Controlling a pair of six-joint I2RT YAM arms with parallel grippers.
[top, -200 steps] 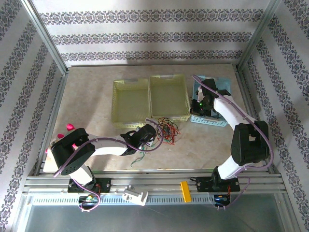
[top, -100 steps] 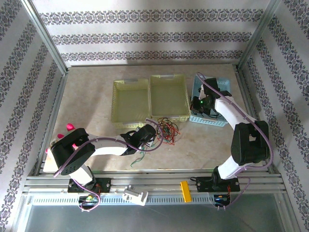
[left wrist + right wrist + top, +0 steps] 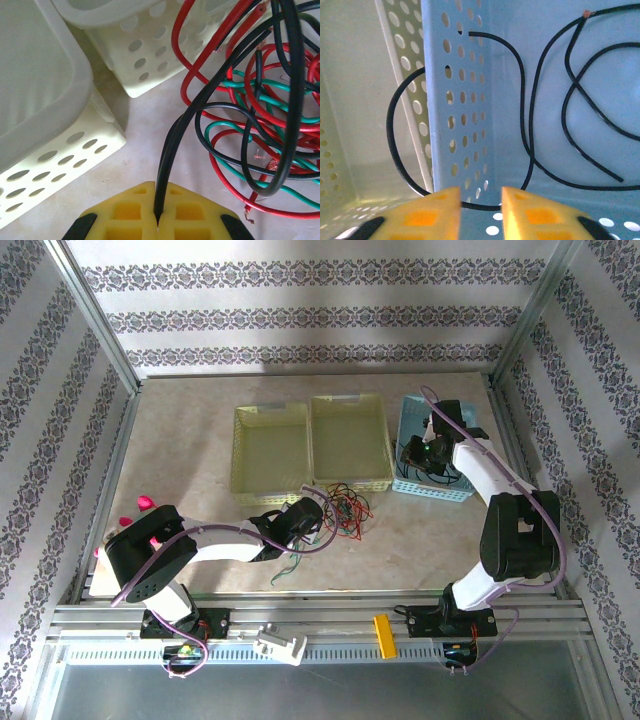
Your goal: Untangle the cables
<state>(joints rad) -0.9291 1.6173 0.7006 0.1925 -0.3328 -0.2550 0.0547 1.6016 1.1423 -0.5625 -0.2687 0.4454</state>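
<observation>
Left pincer [image 3: 157, 220], shut on a black cable [image 3: 200, 102], likely anchors the tangle [image 3: 345, 512] at the yellow basket's [image 3: 350, 486] six o'clock. The right pincer [image 3: 480, 200] hangs parted, empty, above a black strand [image 3: 524, 90] draped over the blue basket [image 3: 465, 75].

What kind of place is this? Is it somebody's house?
Probably not a house, more likely a robot practice booth. A metal frame holds wallpapered panels around a small table, with two robot arms bolted to a rail, tangled wires and plastic baskets.
</observation>
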